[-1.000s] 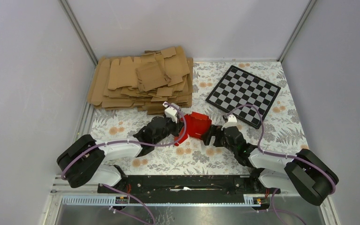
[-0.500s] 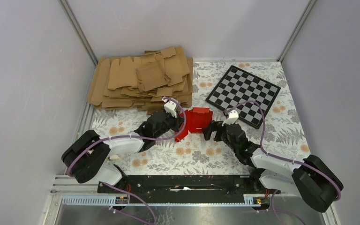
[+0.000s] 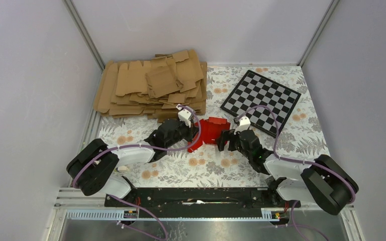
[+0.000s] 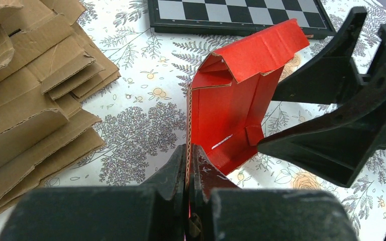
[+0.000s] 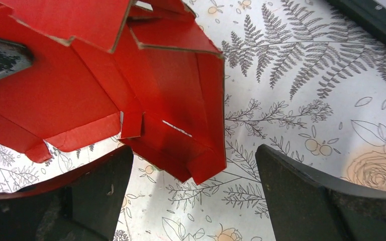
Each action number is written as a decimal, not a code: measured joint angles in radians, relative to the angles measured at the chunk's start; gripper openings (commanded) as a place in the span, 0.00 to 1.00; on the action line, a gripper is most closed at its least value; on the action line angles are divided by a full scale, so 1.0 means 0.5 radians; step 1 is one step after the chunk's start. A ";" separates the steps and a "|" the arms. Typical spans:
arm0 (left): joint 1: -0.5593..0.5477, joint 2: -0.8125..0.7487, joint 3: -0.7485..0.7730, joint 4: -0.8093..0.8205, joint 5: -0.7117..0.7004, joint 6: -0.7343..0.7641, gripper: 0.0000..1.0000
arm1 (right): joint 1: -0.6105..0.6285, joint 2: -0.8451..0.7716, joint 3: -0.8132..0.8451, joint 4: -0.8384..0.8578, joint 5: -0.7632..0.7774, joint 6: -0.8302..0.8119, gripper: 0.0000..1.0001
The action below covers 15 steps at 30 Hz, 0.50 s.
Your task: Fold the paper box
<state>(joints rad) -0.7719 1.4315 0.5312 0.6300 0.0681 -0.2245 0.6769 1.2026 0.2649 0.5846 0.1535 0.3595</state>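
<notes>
A wall edge of the paper box (image 4: 231,100) is being pinched by the clamped left gripper (image 4: 188,153). Its near corner is being straddled by the right gripper (image 5: 193,168), jaws spread wide. Between both, the box is being propped mid-table, just short of the checkered board (image 3: 260,100).

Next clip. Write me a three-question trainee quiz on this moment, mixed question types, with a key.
1. True or false: the left claw is clamped on an edge of the paper box.
2. The right claw is: A open, B shut on the box, C out of view.
3. Name the black-and-white thing lying beyond the box, to the right.
Key: 1 true; 2 A; 3 the checkered board.
</notes>
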 measured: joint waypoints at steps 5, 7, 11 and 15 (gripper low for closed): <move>0.000 0.000 0.003 -0.003 0.018 0.021 0.00 | -0.043 0.191 0.022 0.135 -0.166 -0.027 0.89; 0.000 -0.001 0.003 -0.003 0.021 0.025 0.00 | -0.048 0.281 0.041 0.172 -0.227 -0.029 0.86; 0.000 -0.001 0.003 -0.005 0.023 0.030 0.00 | -0.050 0.349 0.055 0.216 -0.330 -0.031 0.81; 0.000 -0.001 0.003 -0.005 0.023 0.032 0.00 | -0.051 0.358 0.056 0.219 -0.372 -0.041 0.75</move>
<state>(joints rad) -0.7719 1.4311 0.5327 0.6277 0.0795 -0.2085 0.6514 1.3815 0.2928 0.6941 -0.0326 0.3389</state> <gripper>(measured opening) 0.021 0.797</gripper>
